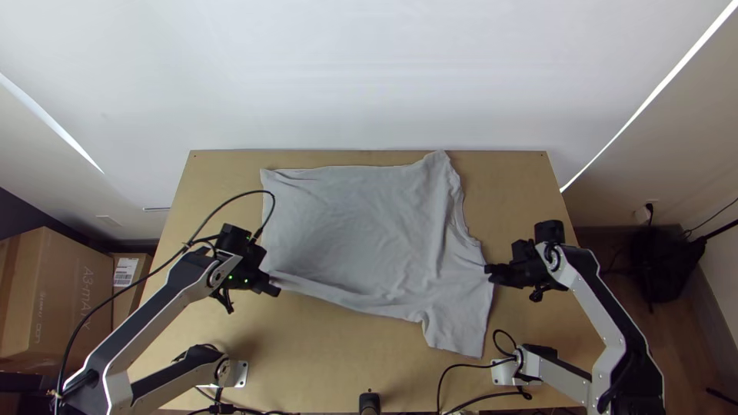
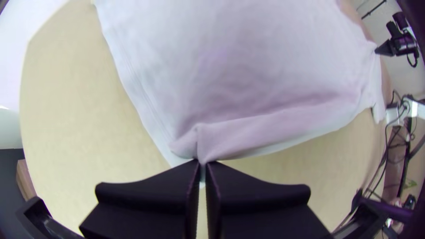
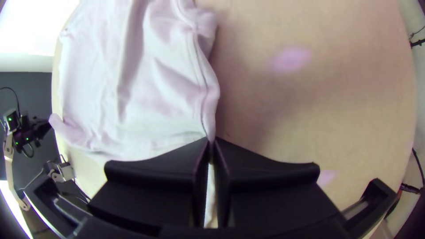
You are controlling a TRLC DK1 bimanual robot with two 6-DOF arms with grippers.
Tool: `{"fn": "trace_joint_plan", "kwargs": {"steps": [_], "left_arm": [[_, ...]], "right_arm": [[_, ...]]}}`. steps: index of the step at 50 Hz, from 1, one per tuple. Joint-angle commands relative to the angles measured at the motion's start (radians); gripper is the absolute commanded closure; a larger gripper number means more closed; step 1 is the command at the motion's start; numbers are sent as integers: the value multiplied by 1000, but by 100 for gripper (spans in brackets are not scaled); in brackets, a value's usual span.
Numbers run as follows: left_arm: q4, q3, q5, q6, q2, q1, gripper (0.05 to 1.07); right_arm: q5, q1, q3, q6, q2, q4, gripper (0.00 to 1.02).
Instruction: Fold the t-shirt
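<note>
grey t-shirt (image 1: 361, 230) is lying mostly spread on the table (image 1: 515, 184), wrinkling toward the right. left gripper (image 1: 274, 287) is pinching its near-left corner, jaws clenched; right gripper (image 1: 492, 273) is clamping cloth at its right edge.

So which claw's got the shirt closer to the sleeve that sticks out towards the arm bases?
The right claw, pinching the t-shirt near that sleeve; the left claw holds the opposite end.

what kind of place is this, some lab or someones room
Likely a small robotics workspace set up in a plain room: two robot arms stand at a wooden table under loose cables, with cardboard boxes beside it and a t-shirt spread out on top.
</note>
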Motion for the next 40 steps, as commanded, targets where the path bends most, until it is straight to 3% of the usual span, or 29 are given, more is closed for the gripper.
{"fn": "trace_joint_plan", "kwargs": {"steps": [1, 7, 17, 21, 28, 40], "left_arm": [[66, 55, -18, -48, -34, 40, 105], [147, 107, -45, -60, -43, 94, 105], [244, 267, -122, -92, -22, 143, 105], [279, 354, -134, -118, 17, 177, 105], [304, 546, -168, -154, 113, 220, 105], [344, 888, -215, -146, 283, 229, 105]], "right_arm": [[-63, -36, 97, 51, -65, 16, 100], [-121, -51, 198, 110, -88, 70, 100], [-124, -16, 320, 174, -97, 309, 100], [-123, -16, 409, 199, -45, 348, 100], [-89, -13, 597, 246, 74, 387, 100], [-17, 35, 949, 246, 291, 397, 100]]}}
